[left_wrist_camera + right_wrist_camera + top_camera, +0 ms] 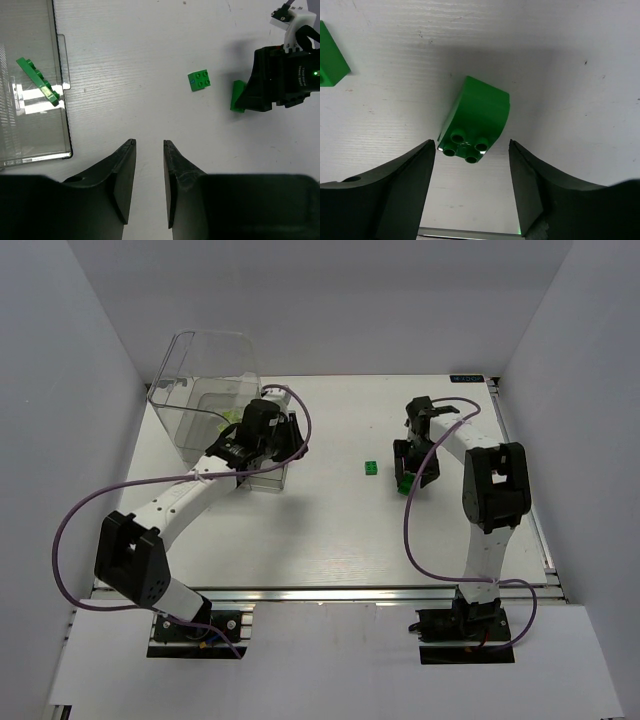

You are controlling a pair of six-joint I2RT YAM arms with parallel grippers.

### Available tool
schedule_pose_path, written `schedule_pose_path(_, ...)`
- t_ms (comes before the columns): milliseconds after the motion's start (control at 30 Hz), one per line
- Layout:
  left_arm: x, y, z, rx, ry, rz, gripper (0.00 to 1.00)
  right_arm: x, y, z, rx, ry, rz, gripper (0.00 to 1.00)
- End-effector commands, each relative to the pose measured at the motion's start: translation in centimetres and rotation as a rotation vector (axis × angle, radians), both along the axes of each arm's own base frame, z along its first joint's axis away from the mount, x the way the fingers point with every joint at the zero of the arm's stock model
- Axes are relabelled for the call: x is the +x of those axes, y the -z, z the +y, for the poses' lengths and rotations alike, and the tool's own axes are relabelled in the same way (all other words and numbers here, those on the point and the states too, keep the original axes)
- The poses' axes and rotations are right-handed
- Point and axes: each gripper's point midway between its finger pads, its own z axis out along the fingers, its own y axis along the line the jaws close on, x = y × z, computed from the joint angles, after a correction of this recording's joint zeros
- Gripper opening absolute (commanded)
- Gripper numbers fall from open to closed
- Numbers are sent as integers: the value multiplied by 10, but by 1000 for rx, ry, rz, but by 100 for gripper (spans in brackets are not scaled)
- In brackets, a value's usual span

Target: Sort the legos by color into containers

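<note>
Three green legos in view, no other colours visible in these frames.

- The curved green brick (479,112) lies on the table (330,530) between the right gripper (471,150) fingers. The jaws are wide apart, with clearance on both sides and no contact yet.
- The 2x2 green brick (200,80) sits loose on the table just left of that gripper, studs up.
- The long green brick (39,80) is already inside the clear bin (205,360), leaning tilted. The wrist view doesn't show which compartment.
- The left gripper (149,145) hangs above the table beside the bin's near wall. Its jaws are slightly apart and hold nothing.

Handling estimate for the curved brick:
- It is hard moulded plastic: rigid and very light, and it won't deform or break under the pads.
- The risk is slip, since the faces are glossy and low mass means it can squirt out or flick away if it is pinched off-centre.
- It is on its side, studs pointing back toward the wrist camera, and its body is skewed somewhat against the finger line.
- The pads should take the two flat parallel side walls, mid-height, near the stud end. The rounded face gives the pads no flat seat and should be avoided.
- A small wrist yaw would probably square the pads to the walls before closing. Otherwise the brick likely rotates into the grip.
- Which wall is actually down on the table is hard to tell from here.
</note>
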Motion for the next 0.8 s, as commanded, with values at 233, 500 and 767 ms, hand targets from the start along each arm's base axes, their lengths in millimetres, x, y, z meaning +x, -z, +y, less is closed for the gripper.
schedule_pose_path(233, -11, -18, -2, -70, 4, -29, 39, 13, -16, 14, 61, -41, -65, 24)
schedule_pose_path(500, -19, -21, -22, -168, 78, -2, 39, 27, -54, 27, 158, -195, -219, 0)
schedule_pose_path(767, -37, -44, -83, -584, 313, -2, 45, -6, -139, 98, 657, -817, -403, 0)
